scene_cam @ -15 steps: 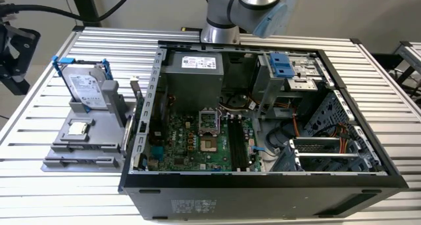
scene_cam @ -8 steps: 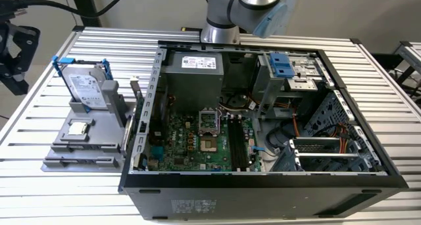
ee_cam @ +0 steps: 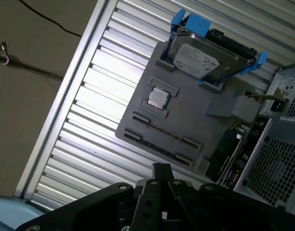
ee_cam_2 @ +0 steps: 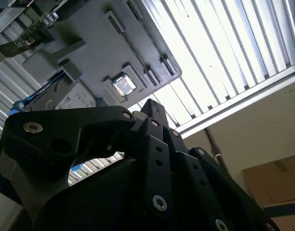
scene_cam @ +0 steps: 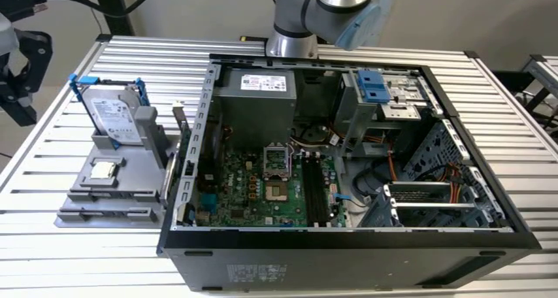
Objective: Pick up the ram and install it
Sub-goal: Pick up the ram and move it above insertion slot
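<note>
The ram appears to be the thin sticks standing in the two long slots at the front of the grey parts holder. The first wrist view shows it as two thin strips below the processor chip. My gripper hangs at the exterior view's far left, beyond the table's edge and well away from the ram. Its black links meet at the tip in both wrist views; it is shut and holds nothing. Dark memory slots run along the motherboard inside the case.
The holder also carries a silver hard drive in a blue bracket and a small square processor chip. The slatted metal table bears everything. The arm's base stands behind the case.
</note>
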Robot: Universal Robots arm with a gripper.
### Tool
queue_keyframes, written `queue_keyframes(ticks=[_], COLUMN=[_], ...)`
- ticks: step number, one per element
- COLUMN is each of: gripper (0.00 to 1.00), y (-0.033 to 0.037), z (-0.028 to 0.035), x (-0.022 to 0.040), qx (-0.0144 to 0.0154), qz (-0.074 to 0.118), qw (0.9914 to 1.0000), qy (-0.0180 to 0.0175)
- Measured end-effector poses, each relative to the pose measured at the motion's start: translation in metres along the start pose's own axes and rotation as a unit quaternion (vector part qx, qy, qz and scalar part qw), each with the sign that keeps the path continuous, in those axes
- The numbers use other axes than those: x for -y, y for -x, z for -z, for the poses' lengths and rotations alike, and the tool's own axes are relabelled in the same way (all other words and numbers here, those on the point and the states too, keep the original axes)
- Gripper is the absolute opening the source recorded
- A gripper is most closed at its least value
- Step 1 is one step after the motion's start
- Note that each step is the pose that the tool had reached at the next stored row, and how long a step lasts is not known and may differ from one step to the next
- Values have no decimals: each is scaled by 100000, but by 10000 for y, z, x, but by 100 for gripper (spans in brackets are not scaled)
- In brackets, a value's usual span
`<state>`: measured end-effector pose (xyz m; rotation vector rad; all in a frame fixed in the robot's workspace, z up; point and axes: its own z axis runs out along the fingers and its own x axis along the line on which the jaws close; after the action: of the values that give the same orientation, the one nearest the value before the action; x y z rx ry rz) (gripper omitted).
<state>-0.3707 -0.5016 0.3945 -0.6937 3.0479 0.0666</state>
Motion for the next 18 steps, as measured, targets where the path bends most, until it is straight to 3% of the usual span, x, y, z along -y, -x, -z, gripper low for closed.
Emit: queue_keyframes(ticks=[4,9,13,18], gripper=[0,0,0,0], y=[0,0,0,0], z=[-1,0,0,-1], x=[0,0,0,0], qx=[-60,-120,-162,-238], qz=[3425,7758,11299,15701], qw=[99941,99699,99359,98759], qy=[53,101,142,209])
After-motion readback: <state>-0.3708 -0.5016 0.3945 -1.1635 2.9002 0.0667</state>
